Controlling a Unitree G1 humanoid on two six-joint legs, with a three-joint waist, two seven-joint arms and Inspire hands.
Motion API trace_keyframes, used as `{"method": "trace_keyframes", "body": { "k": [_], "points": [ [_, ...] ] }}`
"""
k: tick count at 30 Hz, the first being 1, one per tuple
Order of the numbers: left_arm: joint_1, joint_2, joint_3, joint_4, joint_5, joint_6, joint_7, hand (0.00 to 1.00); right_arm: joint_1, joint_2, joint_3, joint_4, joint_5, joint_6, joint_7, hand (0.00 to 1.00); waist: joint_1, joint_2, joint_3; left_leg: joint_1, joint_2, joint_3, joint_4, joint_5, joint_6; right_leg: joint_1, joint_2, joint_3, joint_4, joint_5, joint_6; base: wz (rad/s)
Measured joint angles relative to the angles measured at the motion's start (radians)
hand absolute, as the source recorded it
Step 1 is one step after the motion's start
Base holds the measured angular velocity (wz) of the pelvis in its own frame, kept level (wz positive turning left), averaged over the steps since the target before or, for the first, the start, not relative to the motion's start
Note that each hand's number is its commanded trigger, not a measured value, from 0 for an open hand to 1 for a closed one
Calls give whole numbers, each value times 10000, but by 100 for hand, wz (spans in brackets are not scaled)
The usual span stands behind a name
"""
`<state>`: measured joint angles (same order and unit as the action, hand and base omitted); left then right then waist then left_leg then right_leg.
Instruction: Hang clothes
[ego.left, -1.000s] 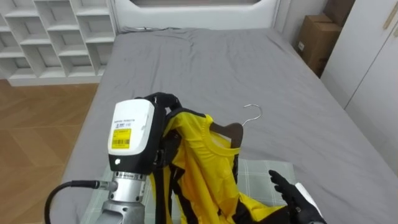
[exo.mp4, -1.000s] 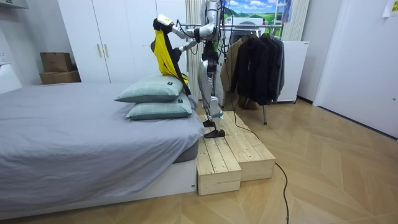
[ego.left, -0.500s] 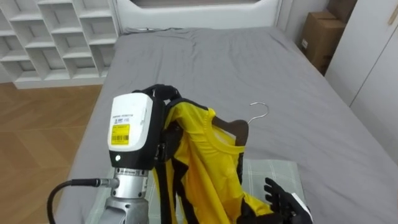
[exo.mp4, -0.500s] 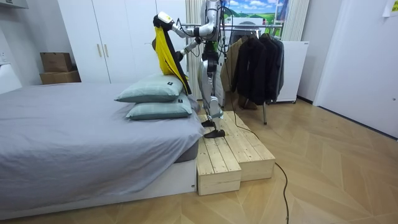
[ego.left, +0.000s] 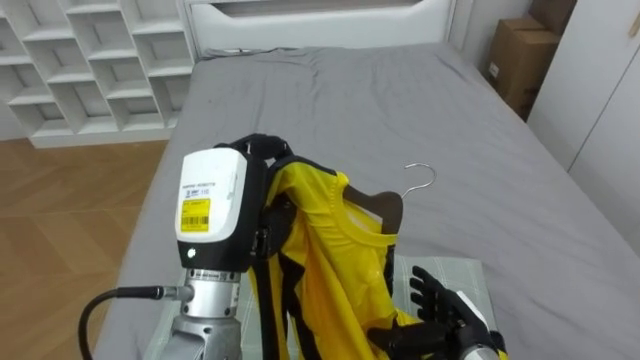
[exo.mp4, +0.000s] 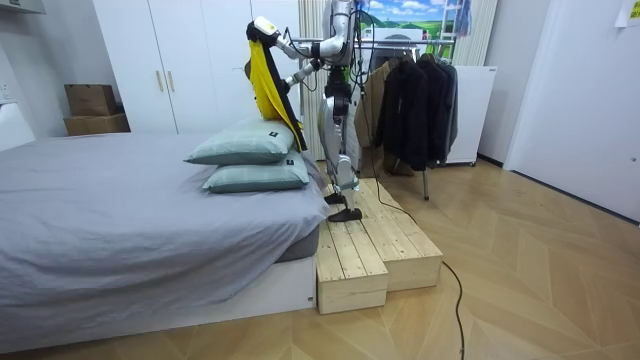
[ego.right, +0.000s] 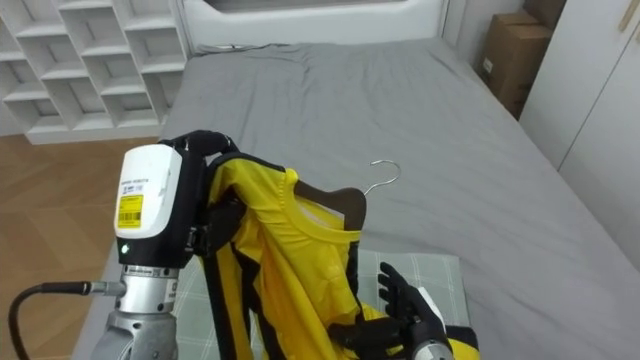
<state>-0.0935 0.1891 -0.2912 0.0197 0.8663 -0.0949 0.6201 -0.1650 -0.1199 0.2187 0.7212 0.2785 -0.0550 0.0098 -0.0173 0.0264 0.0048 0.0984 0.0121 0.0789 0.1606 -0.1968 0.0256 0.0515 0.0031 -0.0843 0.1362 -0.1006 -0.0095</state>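
Left eye view: yellow shirt (ego.left: 320, 250) on hanger (ego.left: 388, 206) is being gripped by left hand (ego.left: 256, 160).
Right hand (ego.left: 445, 308): being held spread beside shirt.

Grey bed (exo.mp4: 120, 215); two pale green pillows (exo.mp4: 245, 147) stacked at its end beside wooden platform (exo.mp4: 365, 250)

Grey bed (ego.left: 400, 110) with white headboard (ego.left: 320, 15). Two pale green pillows (exo.mp4: 247, 146) stacked at its end. White cubby shelves (ego.left: 90, 50) left of bed; cardboard box (ego.left: 520, 60) right. Wooden platform (exo.mp4: 375, 250) beside bed, on wood floor (exo.mp4: 540, 290).
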Motion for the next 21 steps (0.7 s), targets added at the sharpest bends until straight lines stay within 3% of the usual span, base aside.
{"method": "trace_keyframes", "body": {
  "k": [8,14,21],
  "points": [
    [0,0,-2,0,1,-27,-1,100,-1,3,0,0,0,0,77,0,3,7,35,-6,-2,-3,-4,-1,0,0,-1,-2,-2,0,0,0],
    [0,10,-3,-17,29,-290,1,100,-3,2,30,0,12,-7,115,0,57,20,83,-32,-3,-90,-12,-3,1,-6,-3,-54,-10,-1,0,2],
    [0,16,-18,-723,707,-293,2,100,-38,-8,29,1,308,-7,161,0,167,25,84,-89,-5,-203,-1,-2,1,-10,-17,-189,-20,-3,3,5]
  ]
}}
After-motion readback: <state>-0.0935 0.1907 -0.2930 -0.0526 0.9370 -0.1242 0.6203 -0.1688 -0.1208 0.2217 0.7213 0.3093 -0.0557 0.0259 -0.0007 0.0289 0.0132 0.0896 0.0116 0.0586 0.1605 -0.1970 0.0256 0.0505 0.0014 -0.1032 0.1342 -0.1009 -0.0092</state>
